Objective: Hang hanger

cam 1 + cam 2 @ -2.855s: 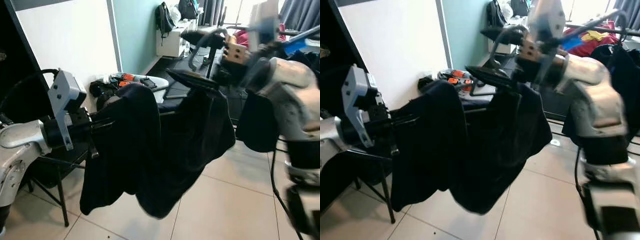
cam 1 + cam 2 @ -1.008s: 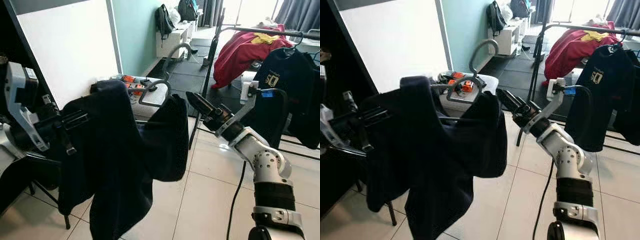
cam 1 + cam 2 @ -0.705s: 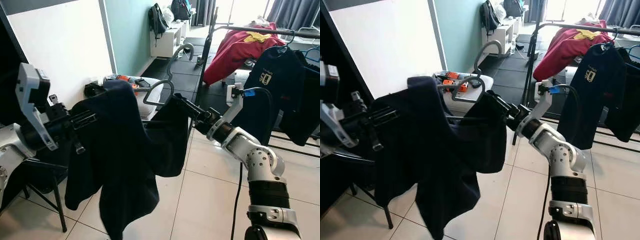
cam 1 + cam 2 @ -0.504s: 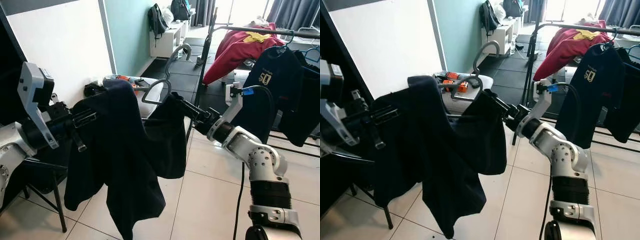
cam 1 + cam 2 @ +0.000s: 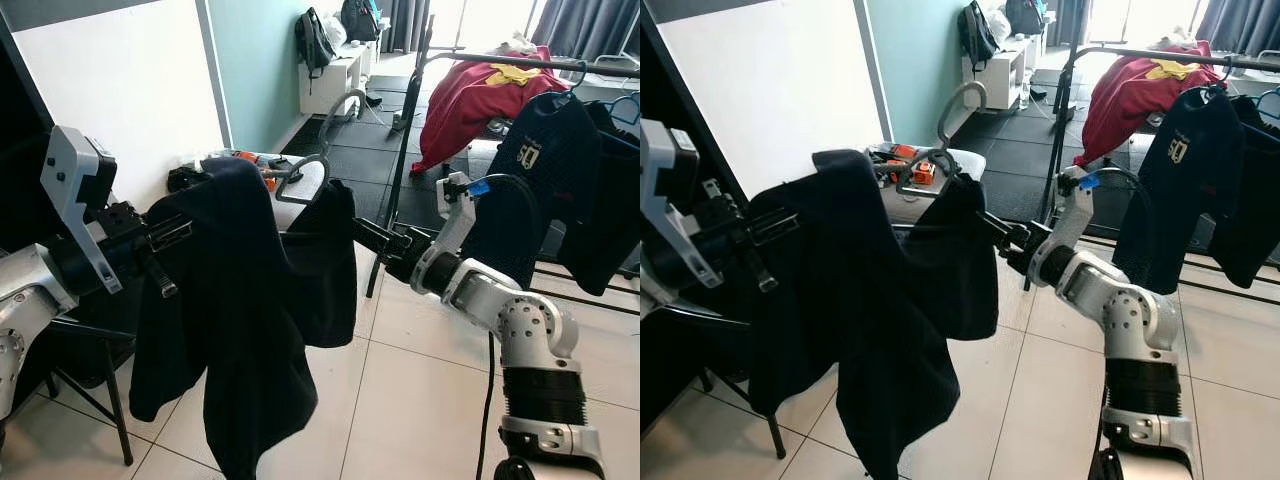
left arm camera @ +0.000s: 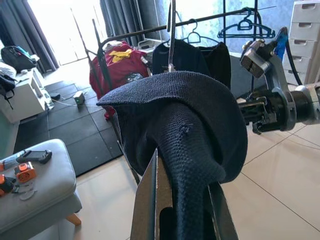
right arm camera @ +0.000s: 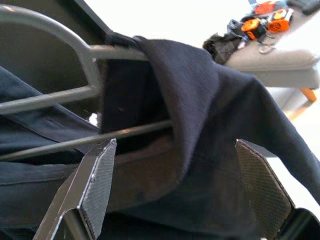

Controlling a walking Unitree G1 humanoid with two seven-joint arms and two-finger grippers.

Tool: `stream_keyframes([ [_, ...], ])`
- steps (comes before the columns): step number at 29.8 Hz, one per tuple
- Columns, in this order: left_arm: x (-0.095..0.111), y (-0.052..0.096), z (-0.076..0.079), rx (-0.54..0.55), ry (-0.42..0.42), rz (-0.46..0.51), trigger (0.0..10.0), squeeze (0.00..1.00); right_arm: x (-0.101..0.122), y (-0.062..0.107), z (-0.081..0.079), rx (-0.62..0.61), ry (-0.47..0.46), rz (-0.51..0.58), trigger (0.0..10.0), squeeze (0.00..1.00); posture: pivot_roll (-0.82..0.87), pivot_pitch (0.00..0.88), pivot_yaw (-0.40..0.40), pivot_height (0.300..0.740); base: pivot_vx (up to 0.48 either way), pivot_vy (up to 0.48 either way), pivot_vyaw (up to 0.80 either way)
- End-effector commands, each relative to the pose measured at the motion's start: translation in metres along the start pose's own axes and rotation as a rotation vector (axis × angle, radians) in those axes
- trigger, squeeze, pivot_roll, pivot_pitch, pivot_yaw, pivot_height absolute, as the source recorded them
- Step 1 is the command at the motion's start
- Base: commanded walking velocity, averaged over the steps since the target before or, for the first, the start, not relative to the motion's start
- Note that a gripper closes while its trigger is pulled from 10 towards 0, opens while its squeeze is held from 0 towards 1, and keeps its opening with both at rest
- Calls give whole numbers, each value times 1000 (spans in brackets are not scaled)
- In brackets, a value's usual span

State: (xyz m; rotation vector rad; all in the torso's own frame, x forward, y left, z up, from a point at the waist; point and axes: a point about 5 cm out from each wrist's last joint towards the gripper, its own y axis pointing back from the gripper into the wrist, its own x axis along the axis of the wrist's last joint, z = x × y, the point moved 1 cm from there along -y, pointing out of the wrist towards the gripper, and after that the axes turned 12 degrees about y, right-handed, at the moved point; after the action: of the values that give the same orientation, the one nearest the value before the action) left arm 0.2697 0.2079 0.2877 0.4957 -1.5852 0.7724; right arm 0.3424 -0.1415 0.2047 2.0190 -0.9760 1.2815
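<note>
A dark navy garment [image 5: 250, 300] hangs on a grey hanger [image 7: 55, 99], whose hook [image 5: 960, 90] sticks up above the cloth. My left gripper [image 5: 165, 240] is shut on the garment's shoulder, and cloth bulges between its fingers [image 6: 147, 200]. My right gripper [image 5: 357, 230] reaches in from the right at the garment's other shoulder. It is open, with fingertips [image 7: 97, 180] wide apart and the cloth and hanger bars just ahead of them.
A clothes rack [image 5: 500, 62] at the back right carries a red garment [image 5: 470, 100] and a dark printed shirt [image 5: 540, 150]. A grey ottoman [image 6: 35, 200] with orange tools sits behind the garment. A white panel [image 5: 130, 90] and a black stand [image 5: 110, 380] are on the left.
The right gripper, high on the hanger 2.9 s ago, let go, dropped away, then came back to the garment's right shoulder. The garment swung and its hem shifted. The camera moved.
</note>
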Motion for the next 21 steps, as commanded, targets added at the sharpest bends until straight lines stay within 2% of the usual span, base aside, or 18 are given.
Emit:
stream_keyframes([
  [1, 14, -1, 5, -16, -38, 63, 0, 0, -3, -1, 3, -29, -13, 0, 10000, 0, -103, 0, -9, 740, 0, 0, 0],
  [4, 16, -1, 8, -33, -40, 73, 0, 0, 0, -3, 7, -62, -36, 37, 10000, 0, -101, 0, -9, 740, 0, 0, 0],
  [11, 15, -2, 12, -47, -37, 74, 0, 0, -1, -6, 8, -75, -51, 40, 10000, 0, -99, 0, -8, 740, 0, 0, 0],
  [12, 15, -3, 13, -54, -34, 76, 0, 0, -2, -7, 7, -73, -59, 38, 9529, 0, -99, 0, -9, 740, 0, 0, 0],
  [14, 15, -3, 13, -54, -34, 76, 0, 0, -2, -7, 7, -73, -59, 38, 9529, 0, -99, 0, -9, 740, 0, 0, 0],
  [15, 15, -4, 14, -60, -32, 77, 0, 0, -3, -9, 5, -68, -64, 35, 7569, 0, -98, 0, -9, 740, 0, 0, 0],
  [16, 15, -4, 14, -60, -32, 77, 0, 0, -3, -9, 5, -68, -64, 35, 7569, 0, -98, 0, -9, 740, 0, 0, 0],
  [18, 17, -6, 18, -77, -27, 88, 0, 0, -6, -12, 2, -56, -70, 30, 2118, 0, -94, 0, -11, 740, 0, 0, 0],
  [21, 18, -7, 20, -85, -27, 92, 0, 0, -7, -14, 1, -54, -71, 27, 2118, 0, -94, 0, -11, 740, 0, 0, 0],
])
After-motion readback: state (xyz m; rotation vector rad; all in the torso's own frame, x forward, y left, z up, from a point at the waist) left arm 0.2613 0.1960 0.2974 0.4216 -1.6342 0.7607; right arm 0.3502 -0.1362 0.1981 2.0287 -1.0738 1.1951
